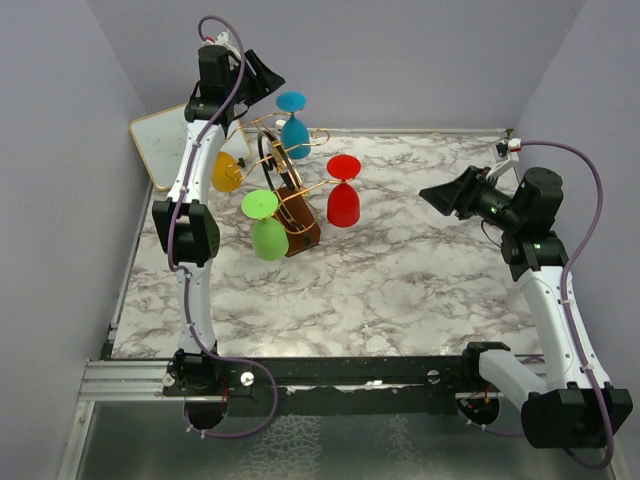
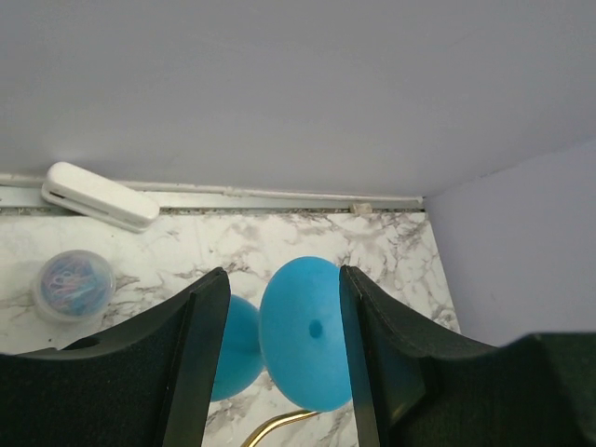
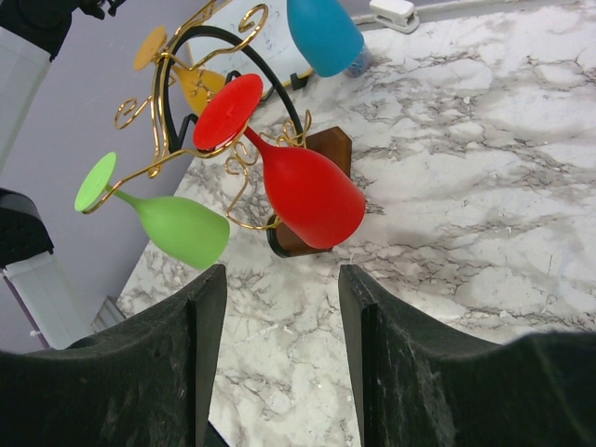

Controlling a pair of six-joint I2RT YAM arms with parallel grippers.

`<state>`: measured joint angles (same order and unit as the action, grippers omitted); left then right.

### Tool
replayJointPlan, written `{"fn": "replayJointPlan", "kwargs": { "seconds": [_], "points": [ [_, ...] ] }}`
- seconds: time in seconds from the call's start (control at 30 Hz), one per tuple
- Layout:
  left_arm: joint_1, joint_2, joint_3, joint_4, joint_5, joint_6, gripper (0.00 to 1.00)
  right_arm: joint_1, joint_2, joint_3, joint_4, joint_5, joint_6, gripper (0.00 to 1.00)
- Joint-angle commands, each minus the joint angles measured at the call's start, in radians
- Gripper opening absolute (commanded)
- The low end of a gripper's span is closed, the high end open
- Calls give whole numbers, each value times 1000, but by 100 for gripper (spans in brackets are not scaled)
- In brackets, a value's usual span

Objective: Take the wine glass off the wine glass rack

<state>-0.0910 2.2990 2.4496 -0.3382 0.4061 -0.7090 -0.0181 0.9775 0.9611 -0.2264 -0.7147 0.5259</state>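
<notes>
Wine glass rack (image 1: 300,230) stands on the far-left part of the desk (image 1: 430,270), w/ four glasses hanging foot up: blue wine glass (image 1: 294,132) at the far side, red glass (image 1: 343,205) to the right, green glass (image 1: 268,240) at the near side, orange glass (image 1: 224,172) to the left. L jaws are spread, high above the rack's far side. In the wrist view the blue foot (image 2: 307,340) shows below, between the fingers (image 2: 200,372), not touched. R jaws are spread too, over the right of the desk, well apart from the rack, facing the red glass (image 3: 312,196).
</notes>
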Motion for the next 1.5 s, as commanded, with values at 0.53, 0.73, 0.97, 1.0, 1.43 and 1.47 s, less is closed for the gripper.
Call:
{"fn": "replayJointPlan", "kwargs": {
  "seconds": [0.53,0.73,0.97,1.0,1.43,1.47],
  "points": [
    [8,-80,-88,-8,74,17,52,3,-7,-27,24,26,2,51],
    [8,-85,-104,14,106,-6,49,2,-6,-31,23,28,8,51],
    [8,-78,-107,28,140,-25,42,3,-6,-30,21,35,8,51],
    [8,-77,-109,28,140,-26,41,3,-6,-30,20,38,7,51],
    [11,-87,-129,38,166,-40,15,2,-9,-38,13,57,16,51],
    [12,-90,-132,36,165,-40,10,3,-10,-37,12,56,16,51]
  ]
}}
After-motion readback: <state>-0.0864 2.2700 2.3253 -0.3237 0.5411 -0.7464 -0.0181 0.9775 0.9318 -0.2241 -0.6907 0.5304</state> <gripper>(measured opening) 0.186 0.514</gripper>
